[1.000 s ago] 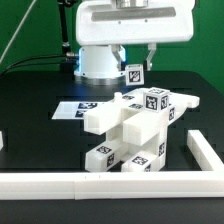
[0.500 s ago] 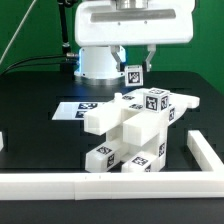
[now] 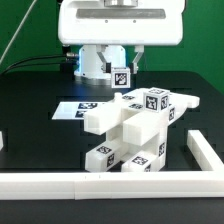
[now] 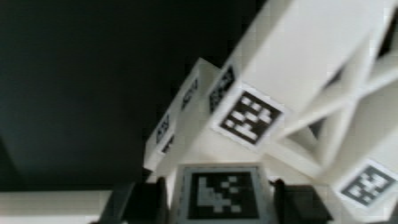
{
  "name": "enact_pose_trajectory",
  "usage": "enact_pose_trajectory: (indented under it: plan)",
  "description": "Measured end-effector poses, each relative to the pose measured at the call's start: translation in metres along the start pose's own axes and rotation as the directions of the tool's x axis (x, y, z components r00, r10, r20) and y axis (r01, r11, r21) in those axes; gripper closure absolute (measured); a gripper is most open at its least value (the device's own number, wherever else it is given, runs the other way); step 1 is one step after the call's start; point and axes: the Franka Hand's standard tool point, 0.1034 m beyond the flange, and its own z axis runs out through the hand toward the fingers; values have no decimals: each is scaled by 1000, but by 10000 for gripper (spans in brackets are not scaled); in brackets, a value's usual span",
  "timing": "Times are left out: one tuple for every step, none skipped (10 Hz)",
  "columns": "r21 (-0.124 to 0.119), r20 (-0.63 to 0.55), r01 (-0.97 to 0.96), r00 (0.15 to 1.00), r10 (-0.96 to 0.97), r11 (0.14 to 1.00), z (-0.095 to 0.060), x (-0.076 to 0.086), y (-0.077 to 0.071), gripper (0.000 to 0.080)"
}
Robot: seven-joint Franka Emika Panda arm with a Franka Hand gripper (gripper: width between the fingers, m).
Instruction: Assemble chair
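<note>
The partly joined white chair (image 3: 135,130) stands in the middle of the black table, its blocky pieces carrying black-and-white tags. Above and behind it, my gripper (image 3: 121,68) is shut on a small white chair piece (image 3: 120,77) whose tag faces the camera. That piece hangs clear of the assembly, a little toward the exterior view's left of its top block. The wrist view has the held piece (image 4: 219,192) squeezed between my dark fingers (image 4: 134,203), and the tagged chair (image 4: 302,90) lies beyond it.
The marker board (image 3: 75,108) lies flat on the table behind the chair, on the exterior view's left. A long white border rail (image 3: 100,182) runs along the front and turns up at the exterior view's right (image 3: 205,150). The arm's white base (image 3: 92,62) stands at the back.
The gripper and its held piece have shifted toward the exterior view's left. The chair assembly has stayed put.
</note>
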Motion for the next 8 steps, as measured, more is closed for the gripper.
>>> enact_pose_trajectory:
  plan:
    - [-4, 6, -4, 1000, 4, 1000, 3, -2, 2, 517]
    - [-5, 10, -4, 1000, 4, 1000, 4, -2, 1, 517]
    - [-7, 14, -3, 1000, 3, 1000, 4, 2, 1, 517]
    - [-3, 12, -4, 1000, 4, 1000, 1, 10, -1, 517]
    - [-5, 10, -1, 1000, 1, 1000, 2, 11, -2, 517]
    - [-5, 6, -1, 1000, 1, 1000, 1, 13, -2, 517]
    - [-7, 2, 2, 1000, -1, 1000, 1, 14, -1, 517]
    - [-10, 4, 1, 1000, -1, 1000, 3, 14, 0, 517]
